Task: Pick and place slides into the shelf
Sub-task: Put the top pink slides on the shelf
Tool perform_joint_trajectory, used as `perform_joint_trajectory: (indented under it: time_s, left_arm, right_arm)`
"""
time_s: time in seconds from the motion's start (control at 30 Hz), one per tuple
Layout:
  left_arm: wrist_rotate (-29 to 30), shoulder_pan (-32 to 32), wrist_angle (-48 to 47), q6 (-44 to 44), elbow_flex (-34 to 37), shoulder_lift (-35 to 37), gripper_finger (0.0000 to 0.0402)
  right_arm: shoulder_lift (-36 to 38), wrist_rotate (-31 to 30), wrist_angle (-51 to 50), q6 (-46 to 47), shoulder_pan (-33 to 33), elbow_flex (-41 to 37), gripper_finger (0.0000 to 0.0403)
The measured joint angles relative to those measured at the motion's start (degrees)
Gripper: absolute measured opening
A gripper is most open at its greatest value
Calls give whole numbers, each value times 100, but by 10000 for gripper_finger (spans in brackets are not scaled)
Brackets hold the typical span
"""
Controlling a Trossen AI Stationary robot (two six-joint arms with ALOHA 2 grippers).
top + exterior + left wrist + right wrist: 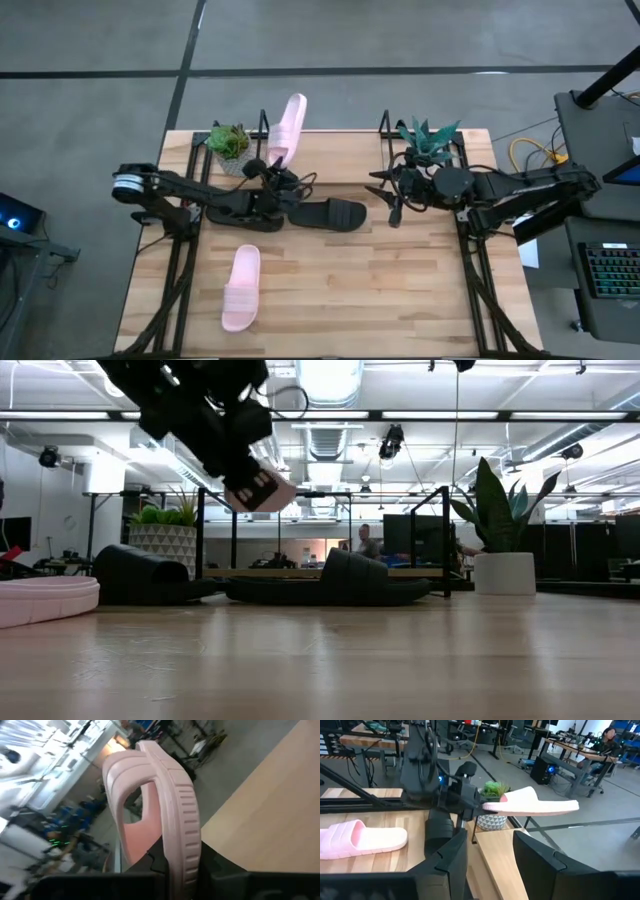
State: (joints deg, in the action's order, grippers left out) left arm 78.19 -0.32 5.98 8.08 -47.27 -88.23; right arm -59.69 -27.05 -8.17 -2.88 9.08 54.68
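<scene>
A pale pink slide (288, 128) is held aloft, clamped at its toe end by the left gripper (276, 166), over the shelf (385, 128)'s left end; it should be lowered level onto the shelf before release; the right gripper (392, 196), fingers apart, waits by the shelf's right end.

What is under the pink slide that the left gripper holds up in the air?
The raised pink slide is over the shelf's left end, so wood lies under it. The left gripper covers its near end, so what is below there cannot be seen.
</scene>
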Motion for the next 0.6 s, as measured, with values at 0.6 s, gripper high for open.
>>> perform_joint_trajectory:
  time_s: [0.6]
  left_arm:
    - [-20,44,-267,-24,-8,-1451,15]
  right_arm:
    - [-12,1,-10,92,0,-37,139]
